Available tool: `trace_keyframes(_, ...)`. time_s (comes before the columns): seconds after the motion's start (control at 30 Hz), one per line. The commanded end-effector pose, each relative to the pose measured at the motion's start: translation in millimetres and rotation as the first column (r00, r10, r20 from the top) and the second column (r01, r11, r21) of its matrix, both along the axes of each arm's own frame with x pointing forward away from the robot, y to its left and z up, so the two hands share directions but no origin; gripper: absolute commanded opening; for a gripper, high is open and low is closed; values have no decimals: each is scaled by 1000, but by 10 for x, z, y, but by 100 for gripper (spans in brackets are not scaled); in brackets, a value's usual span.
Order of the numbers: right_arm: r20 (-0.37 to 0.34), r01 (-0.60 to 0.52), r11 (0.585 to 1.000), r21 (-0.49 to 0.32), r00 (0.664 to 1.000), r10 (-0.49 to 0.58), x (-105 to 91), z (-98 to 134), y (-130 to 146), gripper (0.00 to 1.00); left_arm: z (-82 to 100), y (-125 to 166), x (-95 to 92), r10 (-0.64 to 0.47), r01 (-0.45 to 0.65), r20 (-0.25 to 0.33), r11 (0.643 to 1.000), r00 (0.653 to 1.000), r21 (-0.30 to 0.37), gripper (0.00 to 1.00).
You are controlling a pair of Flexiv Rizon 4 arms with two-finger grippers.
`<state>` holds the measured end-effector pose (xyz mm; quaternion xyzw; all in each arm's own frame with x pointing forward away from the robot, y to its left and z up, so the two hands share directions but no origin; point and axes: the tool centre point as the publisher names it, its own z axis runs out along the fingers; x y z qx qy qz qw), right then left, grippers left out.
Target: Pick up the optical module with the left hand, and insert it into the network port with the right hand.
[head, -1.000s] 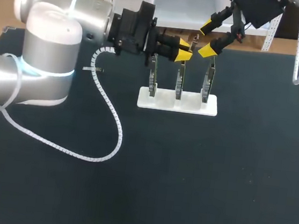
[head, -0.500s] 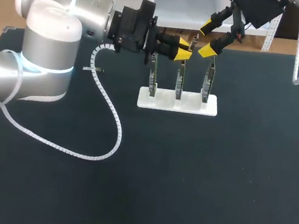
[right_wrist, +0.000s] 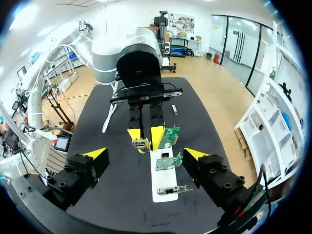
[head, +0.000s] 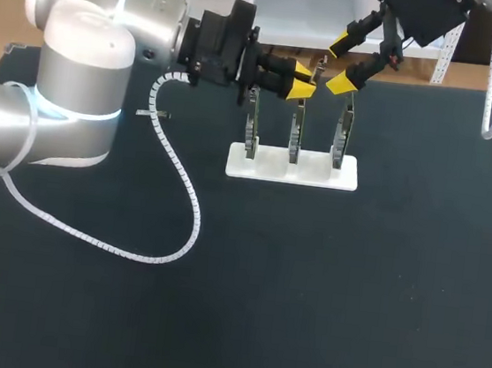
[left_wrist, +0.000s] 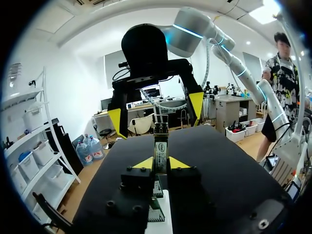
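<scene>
Left end effector (head: 305,80) is clamped on the slim, boxy metal optical module (left_wrist: 160,146), held above the matte black surface (head: 305,288) and facing the right end effector (head: 341,66), whose fingers are spread wide. Just below, three thin green circuit boards (head: 295,132) are seated upright in a flat white rectangular base (head: 266,164).

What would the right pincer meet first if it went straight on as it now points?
Probably the optical module held in the left pincer, straight ahead; depth is unclear.
</scene>
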<state>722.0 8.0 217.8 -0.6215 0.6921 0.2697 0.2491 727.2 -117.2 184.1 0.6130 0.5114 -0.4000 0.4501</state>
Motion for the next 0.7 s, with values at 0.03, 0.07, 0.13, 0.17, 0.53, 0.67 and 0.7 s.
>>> trace_keyframes(0.03,4,4,1000,1,1000,-4,-23,0,-6,100,4,-6,26,-5,5,-2,1000,1000,4,0)
trace_keyframes(0.07,4,4,1000,1,1000,-4,-23,0,-6,100,4,-6,26,-5,5,-2,1000,1000,4,0)
trace_keyframes(0.13,4,4,1000,1,1000,-4,-23,0,-6,100,4,-6,26,-5,5,-2,1000,1000,4,0)
trace_keyframes(0.17,4,4,1000,1,1000,-4,-23,0,-6,100,4,-6,26,-5,5,-2,1000,1000,4,0)
trace_keyframes(0.53,4,4,1000,1,1000,-4,-23,0,-6,100,13,-64,38,-14,14,0,999,1000,-34,0)
trace_keyframes(0.67,4,4,1000,1,1000,-4,-23,0,-6,100,-21,-25,37,-5,5,-7,999,1000,-39,0)
trace_keyframes(0.7,4,4,1000,1,1000,-4,-23,0,-6,100,-22,-4,38,-1,0,-6,999,1000,-38,0)
